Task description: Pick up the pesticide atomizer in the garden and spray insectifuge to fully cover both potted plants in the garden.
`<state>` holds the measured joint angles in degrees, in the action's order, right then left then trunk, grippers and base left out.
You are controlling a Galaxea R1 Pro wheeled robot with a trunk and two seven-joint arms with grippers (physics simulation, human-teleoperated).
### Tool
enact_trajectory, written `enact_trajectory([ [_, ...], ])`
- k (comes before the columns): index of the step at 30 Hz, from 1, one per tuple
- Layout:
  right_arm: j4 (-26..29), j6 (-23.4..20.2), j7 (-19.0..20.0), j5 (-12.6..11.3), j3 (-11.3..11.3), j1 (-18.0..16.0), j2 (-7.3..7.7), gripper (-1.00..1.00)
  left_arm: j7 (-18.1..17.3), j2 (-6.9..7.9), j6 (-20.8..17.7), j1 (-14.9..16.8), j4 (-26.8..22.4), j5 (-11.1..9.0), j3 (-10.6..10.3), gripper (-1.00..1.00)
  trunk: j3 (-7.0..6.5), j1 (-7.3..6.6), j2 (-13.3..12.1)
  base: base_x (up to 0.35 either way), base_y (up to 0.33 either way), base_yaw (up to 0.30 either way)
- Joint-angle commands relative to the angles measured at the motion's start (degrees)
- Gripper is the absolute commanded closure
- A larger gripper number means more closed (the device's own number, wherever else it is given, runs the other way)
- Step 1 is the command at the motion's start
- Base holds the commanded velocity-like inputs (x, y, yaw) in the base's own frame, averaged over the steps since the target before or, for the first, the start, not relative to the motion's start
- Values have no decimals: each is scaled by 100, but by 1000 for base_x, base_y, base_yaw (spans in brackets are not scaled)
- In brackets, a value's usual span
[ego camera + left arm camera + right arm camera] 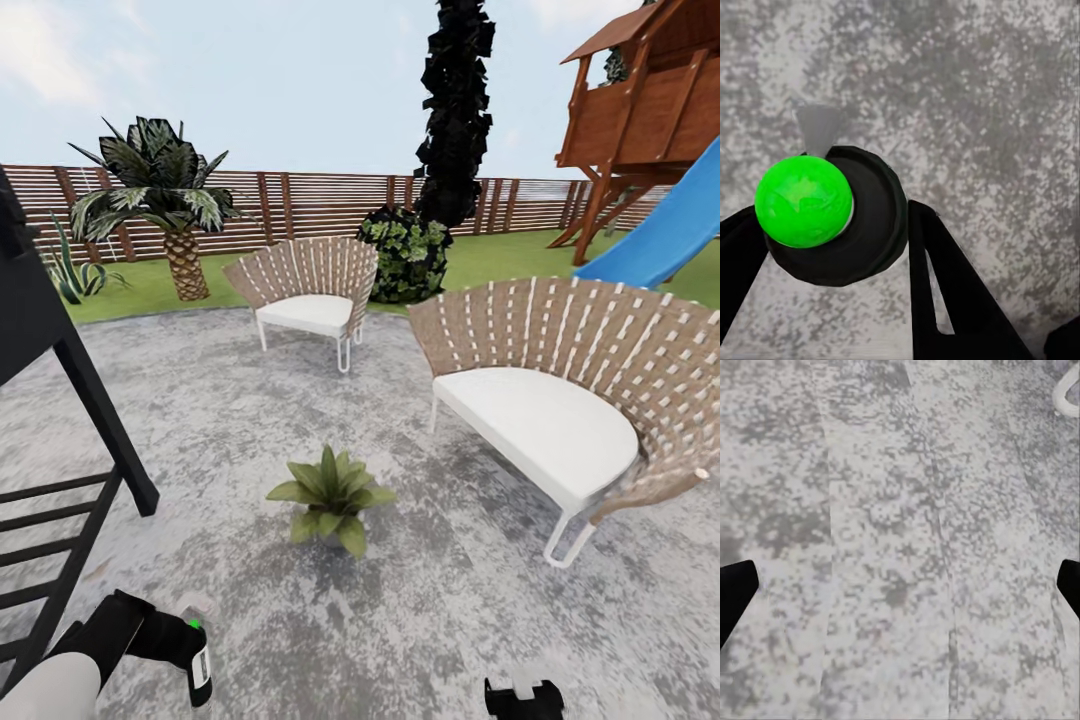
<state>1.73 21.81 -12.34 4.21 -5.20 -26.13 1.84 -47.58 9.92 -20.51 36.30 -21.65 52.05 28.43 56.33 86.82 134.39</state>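
I hold the pesticide atomizer [199, 662], a dark-green bottle with a white label and a green dot on its head, low at the left of the head view. My left gripper [178, 640] is shut on it. The left wrist view looks down on the atomizer's [862, 225] round top and green dot, with a black finger [945, 285] against its side. One potted plant [328, 497], a low green rosette, stands on the grey stone patio [230, 420] a short way ahead of the atomizer. My right gripper [523, 697] hangs open over bare patio [900, 547].
A black slatted frame [60, 400] stands close on the left. Two woven chairs [310, 290] [570, 400] sit beyond and to the right of the plant. Behind are lawn [500, 255], the wooden fence [300, 200], a palm [160, 200], a bush [405, 255] and a blue slide [670, 230].
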Motion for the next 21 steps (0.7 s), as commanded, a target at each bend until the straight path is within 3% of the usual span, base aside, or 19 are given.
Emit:
enact_trajectory([
  [1, -6, -2, -58, 45, -43, -3, 2, -100, -32, -5, -55, 3, -6, 16, 48, 100, 5, 2, 2, 290, 223, 0],
  [6, -6, -2, -62, 45, -43, 1, 9, -100, -32, -7, -64, 7, -6, 16, 50, 100, 5, 2, 2, 301, 180, 0],
  [19, -6, -2, -67, 45, -43, 12, 1, -100, -40, -6, -72, 8, -6, 8, 57, 100, 5, 2, 2, 338, 5, 19],
  [20, -6, -2, -76, 45, -36, 20, 23, -100, -143, -9, -484, 53, 0, 68, 35, 100, 5, 2, 2, 79, -81, 15],
  [21, -6, -2, -79, 45, -35, 20, 29, -100, -246, -12, -509, 82, -3, 72, 33, 100, 5, 2, 2, 40, -41, 8],
])
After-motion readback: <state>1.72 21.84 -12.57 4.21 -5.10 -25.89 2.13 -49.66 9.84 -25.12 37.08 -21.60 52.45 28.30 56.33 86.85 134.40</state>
